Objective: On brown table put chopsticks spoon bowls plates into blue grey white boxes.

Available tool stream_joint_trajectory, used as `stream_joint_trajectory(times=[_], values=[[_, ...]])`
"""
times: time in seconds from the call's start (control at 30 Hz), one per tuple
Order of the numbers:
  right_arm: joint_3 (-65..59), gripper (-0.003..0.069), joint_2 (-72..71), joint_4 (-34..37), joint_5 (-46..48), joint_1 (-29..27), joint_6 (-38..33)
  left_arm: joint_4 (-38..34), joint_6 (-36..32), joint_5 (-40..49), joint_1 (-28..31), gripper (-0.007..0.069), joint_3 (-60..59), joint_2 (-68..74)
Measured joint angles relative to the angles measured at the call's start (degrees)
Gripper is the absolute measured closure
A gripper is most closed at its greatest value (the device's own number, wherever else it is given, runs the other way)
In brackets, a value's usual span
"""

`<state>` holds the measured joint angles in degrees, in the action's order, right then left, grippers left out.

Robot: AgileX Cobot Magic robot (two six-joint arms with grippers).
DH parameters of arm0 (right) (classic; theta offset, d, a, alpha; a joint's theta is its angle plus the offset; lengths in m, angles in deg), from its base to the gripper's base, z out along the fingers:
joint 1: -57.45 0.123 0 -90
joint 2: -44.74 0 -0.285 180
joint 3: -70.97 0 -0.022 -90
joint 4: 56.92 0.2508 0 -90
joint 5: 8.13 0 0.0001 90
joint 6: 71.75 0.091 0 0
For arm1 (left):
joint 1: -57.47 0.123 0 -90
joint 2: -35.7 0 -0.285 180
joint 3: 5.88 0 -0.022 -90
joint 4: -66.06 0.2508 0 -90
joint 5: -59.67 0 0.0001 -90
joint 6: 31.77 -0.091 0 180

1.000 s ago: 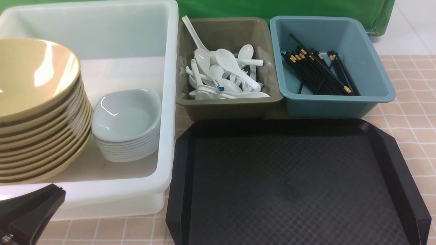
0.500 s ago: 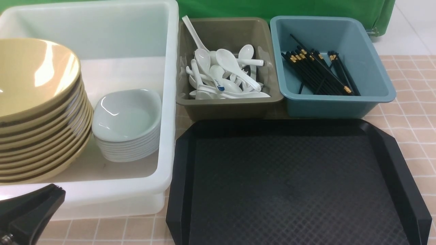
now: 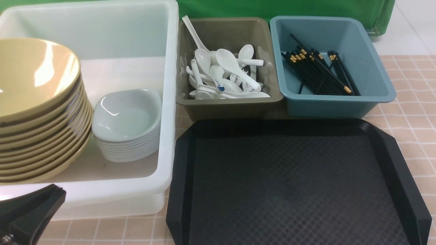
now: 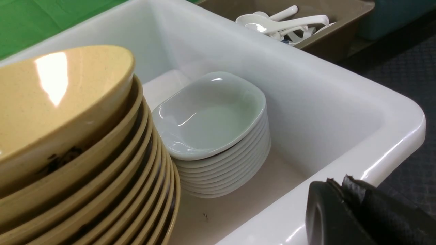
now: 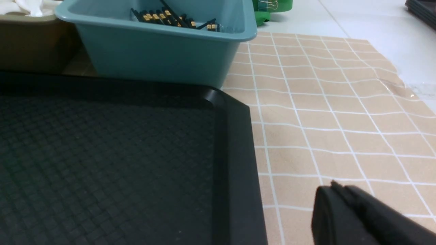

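R pincer lower vs 1 s ago: L pincer [image 4: 344,180] & R pincer [image 5: 337,187] clenched, empty; sorting looks done imo.

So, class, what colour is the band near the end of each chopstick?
Gold; the front view shows the bands best.

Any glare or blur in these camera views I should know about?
Front view: bright streaks on the top yellow bowl; left wrist view: the same bowl's glare is blown out white; right wrist view: gripper looks soft, tiles sharper.
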<state>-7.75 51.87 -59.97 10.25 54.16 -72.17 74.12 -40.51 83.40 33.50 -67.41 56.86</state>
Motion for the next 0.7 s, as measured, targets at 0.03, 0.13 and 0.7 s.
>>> stream_joint_trajectory(times=[0.03,0.13,0.7], values=[[0.0,0.0608,0.0,0.0,0.0,0.0,0.0,0.0,0.0,0.0,0.0,0.062,0.0,0.0],[0.0,0.0607,0.0,0.0,0.0,0.0,0.0,0.2,0.0,-0.1,0.0,0.062,-0.4,-0.7],[0.0,0.059,-0.1,0.1,0.2,0.0,0.0,-12.6,4.9,-3.8,22.0,0.062,-16.7,-14.1]])
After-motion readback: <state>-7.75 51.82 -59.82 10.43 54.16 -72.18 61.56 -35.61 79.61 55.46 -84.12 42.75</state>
